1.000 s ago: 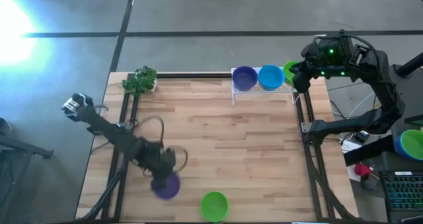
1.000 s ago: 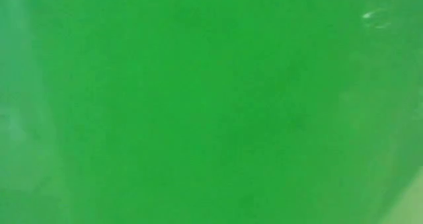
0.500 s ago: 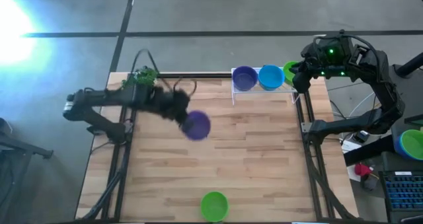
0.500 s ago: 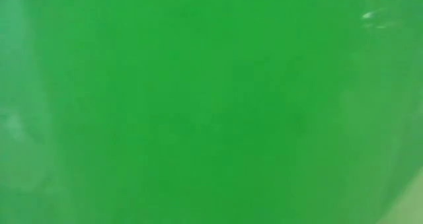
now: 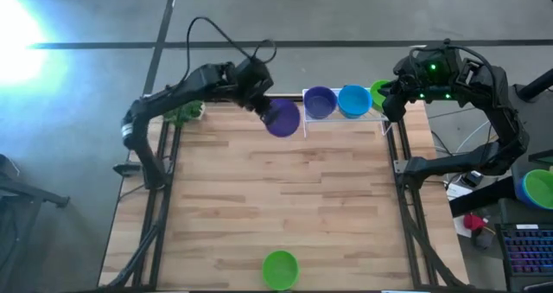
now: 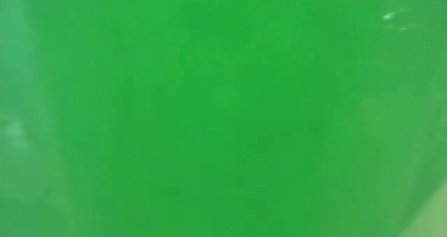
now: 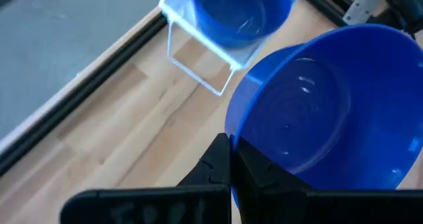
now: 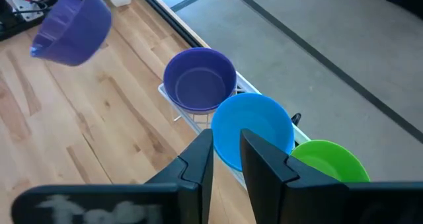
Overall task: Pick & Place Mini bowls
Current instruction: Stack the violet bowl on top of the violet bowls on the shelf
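Left gripper [image 5: 259, 98] is pinching a purple bowl [image 5: 282, 117] by its rim beside the rack [image 5: 304, 120]; a thin-rim slip is looking possible.

The light wooden plank table [image 5: 276, 198] carries a white wire rack [image 5: 346, 118] at its far edge, toward the right. A leafy green toy plant [image 5: 183, 111] stands at the far left corner. One green mini bowl [image 5: 280, 269] sits at the near edge, about midway along it.
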Motion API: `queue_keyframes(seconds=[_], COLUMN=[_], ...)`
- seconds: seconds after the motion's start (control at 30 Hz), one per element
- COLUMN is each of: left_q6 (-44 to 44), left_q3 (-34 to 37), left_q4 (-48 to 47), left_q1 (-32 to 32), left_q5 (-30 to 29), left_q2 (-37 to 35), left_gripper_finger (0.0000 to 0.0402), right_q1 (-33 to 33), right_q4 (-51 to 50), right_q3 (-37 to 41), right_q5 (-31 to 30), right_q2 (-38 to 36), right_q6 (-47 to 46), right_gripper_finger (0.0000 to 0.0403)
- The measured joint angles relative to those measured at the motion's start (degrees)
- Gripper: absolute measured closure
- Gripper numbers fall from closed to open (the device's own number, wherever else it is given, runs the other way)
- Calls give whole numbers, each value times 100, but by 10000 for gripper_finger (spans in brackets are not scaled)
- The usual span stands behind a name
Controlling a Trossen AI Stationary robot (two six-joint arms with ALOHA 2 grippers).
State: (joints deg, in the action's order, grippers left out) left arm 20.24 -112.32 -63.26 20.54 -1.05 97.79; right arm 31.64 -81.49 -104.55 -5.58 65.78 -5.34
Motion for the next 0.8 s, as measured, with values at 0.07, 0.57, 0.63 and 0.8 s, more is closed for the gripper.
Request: queue_keyframes(seconds=[0.07,0.57,0.63,0.8], left_q6=[-187,-746,-839,-1136], left_q3=[-231,-754,-758,-747], left_q4=[8,503,603,1069], left_q1=[31,-265,-369,-632], left_q5=[27,-929,-1241,-2276], left_q2=[154,288,288,288], left_gripper_finger=[401,401,401,401], right_q1=[0,-5,-48,-228], right_q4=[0,240,441,1039], right_q3=[0,45,48,46], right_q5=[0,506,585,607], right_q2=[0,104,154,330], right_q6=[-19,300,430,965], right_gripper_finger=[328,320,311,280])
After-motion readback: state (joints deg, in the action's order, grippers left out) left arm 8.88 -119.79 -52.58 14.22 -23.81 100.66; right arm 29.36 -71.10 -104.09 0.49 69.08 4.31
